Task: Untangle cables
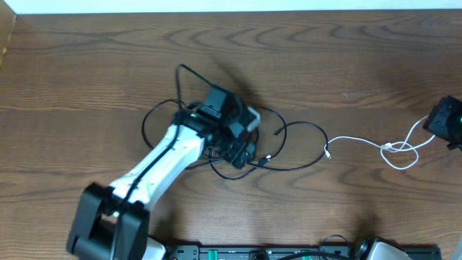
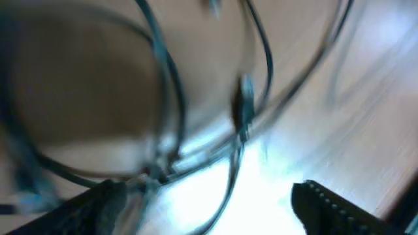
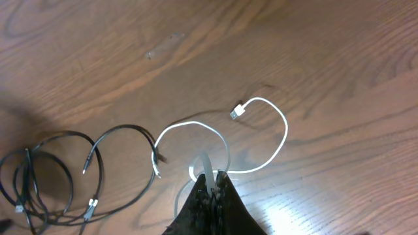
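A tangle of thin black cables (image 1: pixel 303 123) lies at the table's middle. My left gripper (image 1: pixel 242 146) hovers right over it, open. In the blurred left wrist view its fingers (image 2: pixel 336 207) stand wide apart with black cable strands (image 2: pixel 171 98) running between and beyond them; nothing is gripped. A white cable (image 1: pixel 357 140) stretches from the tangle's right edge to my right gripper (image 1: pixel 442 124) at the far right. The right wrist view shows that gripper (image 3: pixel 212 179) shut on the white cable (image 3: pixel 282 134), whose loop and USB plug (image 3: pixel 237 112) lie on the wood beyond the fingertips.
The wooden table (image 1: pixel 325 58) runs to a pale back edge at the top. Dark arm bases and their wiring line the front edge (image 1: pixel 289 253). The black cables (image 3: pixel 62 173) show at the left of the right wrist view, apart from the white loop.
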`<action>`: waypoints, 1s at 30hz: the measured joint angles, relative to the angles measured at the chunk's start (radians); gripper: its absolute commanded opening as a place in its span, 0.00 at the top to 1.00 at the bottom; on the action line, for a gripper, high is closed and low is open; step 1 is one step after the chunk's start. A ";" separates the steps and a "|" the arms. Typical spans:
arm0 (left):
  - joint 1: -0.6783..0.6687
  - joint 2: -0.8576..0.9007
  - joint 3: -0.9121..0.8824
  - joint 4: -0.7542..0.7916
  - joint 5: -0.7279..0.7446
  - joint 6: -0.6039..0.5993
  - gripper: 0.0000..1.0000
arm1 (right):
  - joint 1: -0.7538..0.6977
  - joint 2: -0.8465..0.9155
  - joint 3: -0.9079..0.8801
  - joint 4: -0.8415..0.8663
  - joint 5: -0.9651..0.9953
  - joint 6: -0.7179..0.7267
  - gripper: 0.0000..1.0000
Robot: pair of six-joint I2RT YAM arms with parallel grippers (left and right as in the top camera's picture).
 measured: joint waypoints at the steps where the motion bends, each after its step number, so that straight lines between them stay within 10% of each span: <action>1: -0.011 0.016 0.000 -0.031 0.002 0.014 0.20 | 0.000 0.000 0.000 0.000 0.000 0.000 0.99; 30: -0.424 0.245 0.000 0.290 -0.253 0.251 0.41 | 0.000 0.000 -0.014 0.003 -0.004 0.000 0.99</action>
